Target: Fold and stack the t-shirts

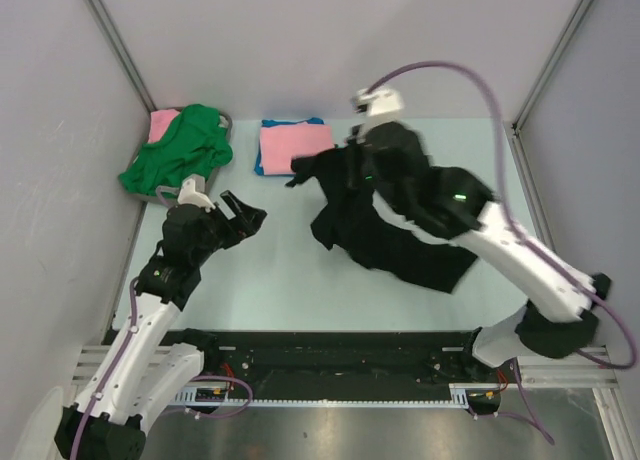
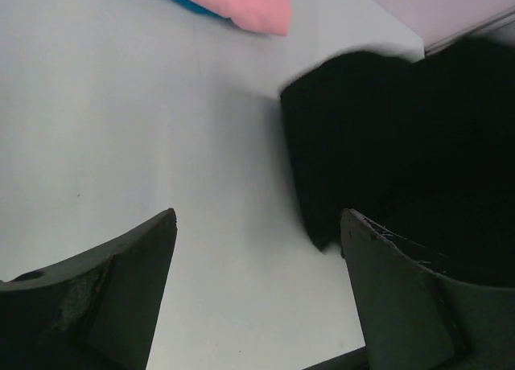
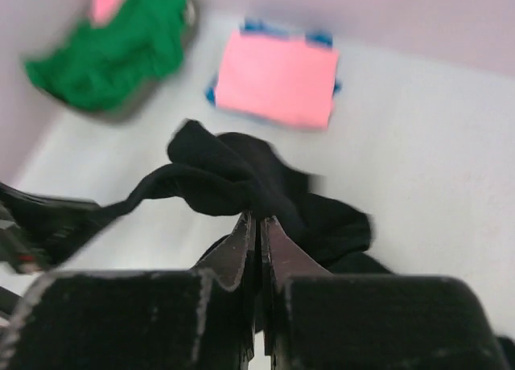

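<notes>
We judge the task to be less than half done. Well ahead of the fingertips of the right gripper (image 3: pixel 257 219) lies a small finished stack: a folded pink t-shirt (image 3: pixel 276 77) resting flat on a folded blue t-shirt (image 3: pixel 322 40), of which only the edges show. These two we count as done.

The black t-shirt (image 3: pixel 233 177) is the one in work. The right fingers (image 3: pixel 233 253) are pressed together and pinch a fold of it at their very tips. The cloth bunches up just in front of them, and the rest hangs crumpled in the air below and behind the fingers, with no clean fold that we can see.

The left gripper (image 2: pixel 257 225) holds nothing. Its fingers (image 2: pixel 121 281) are spread wide above the bare table. An edge of the black t-shirt is just ahead of the finger on the right side of the left wrist view, near it but apart. We think this gripper is placed to take a second corner, so that the shirt can be stretched flat.

Far ahead and to the left of the right fingers, a green t-shirt (image 3: pixel 113 52) lies in a loose heap, and a second pink cloth (image 1: pixel 163 123) shows from under its far side. Both look unfolded. So the black one, the green one and probably this pink one remain to be folded and stacked.
</notes>
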Controlling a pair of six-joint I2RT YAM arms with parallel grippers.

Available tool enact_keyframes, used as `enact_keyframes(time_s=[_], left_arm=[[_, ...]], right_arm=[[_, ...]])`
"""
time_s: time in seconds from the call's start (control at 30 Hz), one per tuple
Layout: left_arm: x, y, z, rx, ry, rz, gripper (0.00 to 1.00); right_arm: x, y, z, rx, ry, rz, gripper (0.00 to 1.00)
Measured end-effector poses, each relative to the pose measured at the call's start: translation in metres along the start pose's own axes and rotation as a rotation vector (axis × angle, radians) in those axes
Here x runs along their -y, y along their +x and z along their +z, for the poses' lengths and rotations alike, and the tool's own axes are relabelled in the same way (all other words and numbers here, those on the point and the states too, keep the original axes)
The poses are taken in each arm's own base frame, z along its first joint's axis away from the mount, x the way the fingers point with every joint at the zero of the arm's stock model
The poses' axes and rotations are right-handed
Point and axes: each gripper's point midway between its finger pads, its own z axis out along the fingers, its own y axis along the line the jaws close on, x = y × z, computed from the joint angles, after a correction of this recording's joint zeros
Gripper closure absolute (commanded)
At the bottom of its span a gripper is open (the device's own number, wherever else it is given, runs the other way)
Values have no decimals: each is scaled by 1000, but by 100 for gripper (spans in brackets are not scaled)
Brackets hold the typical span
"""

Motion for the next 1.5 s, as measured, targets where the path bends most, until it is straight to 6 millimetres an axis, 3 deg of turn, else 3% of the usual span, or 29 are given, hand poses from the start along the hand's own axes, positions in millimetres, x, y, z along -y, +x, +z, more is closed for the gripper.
enact_keyframes(time_s=[0.1, 0.17, 0.23, 0.33, 0.43, 0.47, 0.5, 0.57, 0.6, 0.63, 0.73, 0.83, 0.97, 1.07, 1.23, 1.3, 1.33, 1.5], left_arm=[[-5, 7, 0, -17, -13, -2, 12], [-8, 10, 1, -28, -21, -4, 12], [-10, 12, 3, -35, -27, -5, 13], [-13, 16, 5, -43, -32, -6, 13], [-15, 20, 9, -56, -35, -7, 13], [-16, 23, 10, -63, -34, -6, 13], [-16, 25, 12, -68, -34, -5, 13], [-19, 31, 14, -80, -35, -3, 13], [-20, 34, 15, -86, -36, -2, 13], [-22, 37, 16, -94, -40, -1, 13], [-26, 47, 19, -118, -46, 3, 13], [-25, 57, 21, -146, -43, 12, 13], [-17, 67, 23, -176, -21, 34, 14], [-13, 81, 33, -219, -15, 50, 16], [-6, 118, 59, -359, -48, 92, 30], [-1, 128, 73, -405, -64, 114, 32], [5, 130, 89, -423, -73, 126, 32], [14, 139, 124, -459, -93, 153, 36]], right_arm=[[32, -69, -73, 188, -18, 110, 100], [67, -90, -117, 279, 20, 173, 100], [107, -90, -146, 331, 93, 228, 100], [166, -57, -164, 341, 267, 293, 100], [208, 15, -146, 222, 461, 290, 100], [219, 51, -130, 135, 532, 269, 94], [227, 83, -118, 52, 584, 243, 55], [236, 132, -102, -84, 656, 205, 7], [241, 154, -98, -153, 689, 176, 1], [244, 167, -97, -197, 708, 158, 0], [245, 164, -101, -182, 700, 166, 0], [241, 141, -106, -106, 655, 205, 0], [230, 124, -92, -81, 594, 200, 0], [219, 129, -62, -137, 561, 167, 0], [204, 164, -4, -293, 526, 106, 0], [201, 171, 6, -321, 515, 102, 0], [200, 172, 8, -323, 510, 105, 0], [202, 169, 13, -293, 503, 114, 0]])
